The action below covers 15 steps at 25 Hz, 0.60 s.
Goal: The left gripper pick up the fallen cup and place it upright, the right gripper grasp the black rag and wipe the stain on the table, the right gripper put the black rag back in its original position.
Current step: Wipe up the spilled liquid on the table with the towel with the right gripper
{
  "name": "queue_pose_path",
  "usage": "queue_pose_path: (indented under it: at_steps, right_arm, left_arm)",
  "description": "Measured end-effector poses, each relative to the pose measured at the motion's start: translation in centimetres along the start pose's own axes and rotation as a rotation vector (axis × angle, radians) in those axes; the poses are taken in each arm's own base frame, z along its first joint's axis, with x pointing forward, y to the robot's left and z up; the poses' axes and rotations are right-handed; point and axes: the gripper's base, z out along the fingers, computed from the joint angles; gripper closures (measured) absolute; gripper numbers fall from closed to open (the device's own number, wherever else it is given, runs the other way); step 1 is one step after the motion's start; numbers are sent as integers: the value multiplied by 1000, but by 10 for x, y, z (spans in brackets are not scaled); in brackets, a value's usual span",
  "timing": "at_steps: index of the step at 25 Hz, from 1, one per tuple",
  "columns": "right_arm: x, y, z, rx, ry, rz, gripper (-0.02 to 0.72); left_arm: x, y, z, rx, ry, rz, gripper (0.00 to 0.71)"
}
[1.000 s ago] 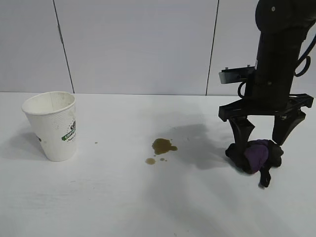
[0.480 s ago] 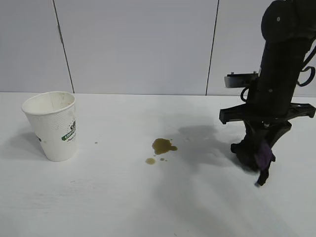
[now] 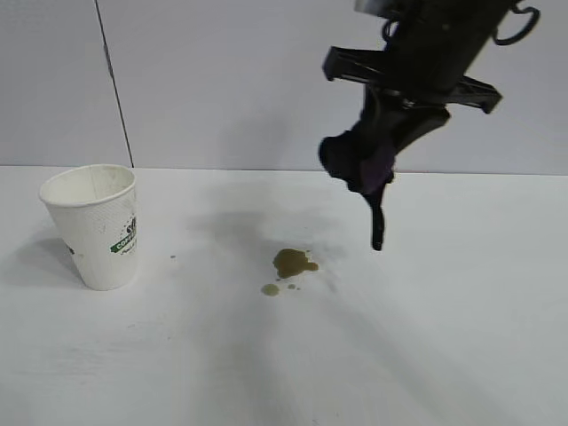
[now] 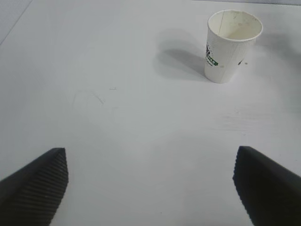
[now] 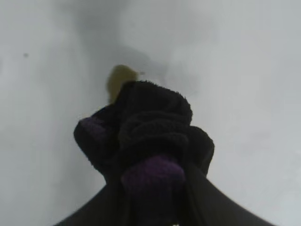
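The white paper cup (image 3: 92, 226) (image 4: 230, 45) stands upright at the table's left, mouth up. My right gripper (image 3: 383, 155) (image 5: 153, 188) is shut on the black rag (image 3: 358, 162) (image 5: 146, 132), holding it in the air above and a little right of the stain; a black strip of it dangles down. The brownish stain (image 3: 292, 264) (image 5: 120, 77) lies on the white table (image 3: 426, 337) at the middle, with small droplets beside it. My left gripper (image 4: 150, 181) is open over bare table, well short of the cup, nothing between its fingers (image 4: 37, 186).
A grey panelled wall (image 3: 240, 80) runs behind the table. A tiny brown speck (image 3: 172, 257) sits between cup and stain.
My right gripper closed on the rag at the table's right, lifted it off the surface and carried it up and to the left, toward the stain. Cup and left gripper stayed put.
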Motion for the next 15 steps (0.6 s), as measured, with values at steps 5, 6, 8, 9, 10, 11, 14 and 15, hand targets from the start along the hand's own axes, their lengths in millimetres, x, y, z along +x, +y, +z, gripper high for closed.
queue_pose_path:
  at_steps: [5,6,8,9,10,11,14,15]
  right_arm:
    - [5,2,45,22,2,24,568]
    - [8,1,56,26,15,32,568]
    - [13,-3,75,37,41,44,568]
    - [17,-6,85,45,57,43,568]
    - [21,-8,94,53,76,40,568]
    - [23,-10,100,60,91,36,568]
    - [29,-15,111,90,116,-3,568]
    - [29,-16,111,102,117,-23,568]
  left_arm:
    - [0,0,0,0,0,0,23]
    - [0,0,0,0,0,0,23]
    - [0,0,0,0,0,0,23]
    - [0,0,0,0,0,0,23]
    - [0,0,0,0,0,0,23]
    - [0,0,0,0,0,0,23]
    - [0,0,0,0,0,0,23]
    - [0,0,0,0,0,0,23]
